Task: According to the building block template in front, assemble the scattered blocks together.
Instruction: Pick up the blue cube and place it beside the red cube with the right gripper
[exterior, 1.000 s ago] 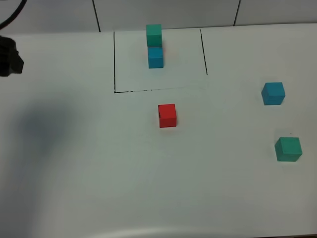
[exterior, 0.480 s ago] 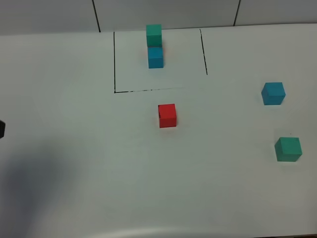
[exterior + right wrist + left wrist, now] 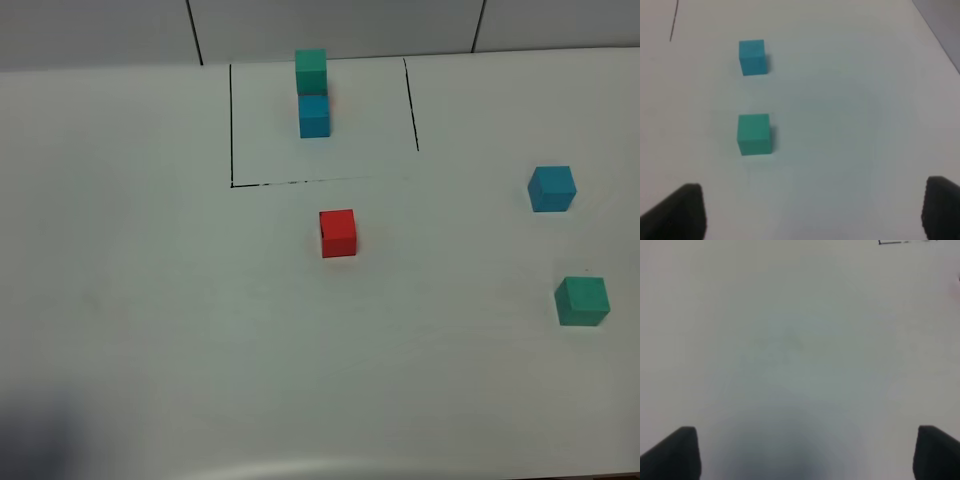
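The building block template point(image 3: 312, 92) stands at the back inside thin black lines: a teal-green cube on top, a blue cube below, a sliver of red beside them. The scattered blocks lie apart: a red cube point(image 3: 338, 233) in the middle, a blue cube point(image 3: 552, 188) and a teal-green cube point(image 3: 582, 301) at the right. Neither gripper shows in the exterior high view. My right gripper point(image 3: 812, 212) is open and empty, short of the teal-green cube point(image 3: 754, 134), with the blue cube point(image 3: 752, 57) beyond it. My left gripper point(image 3: 807, 455) is open and empty over bare table.
The white table point(image 3: 180, 300) carries only the blocks and the black drawn lines point(image 3: 231, 120). A corner of those lines shows in the left wrist view point(image 3: 890, 242). An arm's shadow lies at the table's front left corner point(image 3: 35, 440).
The dark left arm at the left edge of the exterior view moved toward the front and left the frame. Its shadow slid to the front left corner. The blocks have not moved.
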Controlling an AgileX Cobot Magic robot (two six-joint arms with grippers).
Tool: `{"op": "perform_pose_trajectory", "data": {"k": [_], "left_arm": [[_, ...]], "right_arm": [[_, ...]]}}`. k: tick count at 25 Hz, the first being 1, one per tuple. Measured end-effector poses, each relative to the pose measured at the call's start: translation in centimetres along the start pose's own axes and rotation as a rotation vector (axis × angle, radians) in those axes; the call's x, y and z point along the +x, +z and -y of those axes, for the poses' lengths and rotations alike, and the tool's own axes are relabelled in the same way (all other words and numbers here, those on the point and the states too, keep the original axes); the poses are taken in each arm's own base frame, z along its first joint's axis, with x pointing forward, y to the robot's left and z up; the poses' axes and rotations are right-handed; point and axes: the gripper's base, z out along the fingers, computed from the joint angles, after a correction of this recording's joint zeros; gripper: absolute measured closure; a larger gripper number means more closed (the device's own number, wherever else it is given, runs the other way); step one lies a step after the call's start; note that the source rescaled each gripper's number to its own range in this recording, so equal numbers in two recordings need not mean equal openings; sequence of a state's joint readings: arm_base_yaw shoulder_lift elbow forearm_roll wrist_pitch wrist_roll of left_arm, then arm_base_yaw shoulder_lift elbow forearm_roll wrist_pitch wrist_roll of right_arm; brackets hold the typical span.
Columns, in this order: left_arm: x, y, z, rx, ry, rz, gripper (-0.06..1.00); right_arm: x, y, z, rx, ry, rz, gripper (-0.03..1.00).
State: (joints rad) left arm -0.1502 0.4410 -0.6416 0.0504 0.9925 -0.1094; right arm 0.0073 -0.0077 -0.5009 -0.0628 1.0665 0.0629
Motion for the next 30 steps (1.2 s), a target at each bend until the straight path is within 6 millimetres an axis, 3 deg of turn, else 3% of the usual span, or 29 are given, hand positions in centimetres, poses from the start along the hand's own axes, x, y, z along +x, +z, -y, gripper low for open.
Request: {"op": "perform_pose_trajectory", "data": {"k": [6, 12, 18, 30], "left_arm": [[3.8, -0.7, 0.1, 0.051, -0.006, 0.062, 0.00], [6.3, -1.4, -0.1, 0.068, -0.001, 0.138, 0.01], [7.4, -2.2, -0.2, 0.077, -0.003, 0.225, 0.04], [7.4, -2.3, -0.2, 0.085, -0.003, 0.229, 0.21]], "right_arm": [[0.0, 0.0, 0.0, 0.000, 0.001, 0.000, 0.22], [0.0, 0.0, 0.0, 0.000, 0.003, 0.000, 0.22], [0.0, 0.0, 0.0, 0.000, 0.004, 0.000, 0.22], [0.0, 0.0, 0.0, 0.000, 0.004, 0.000, 0.22]]}}
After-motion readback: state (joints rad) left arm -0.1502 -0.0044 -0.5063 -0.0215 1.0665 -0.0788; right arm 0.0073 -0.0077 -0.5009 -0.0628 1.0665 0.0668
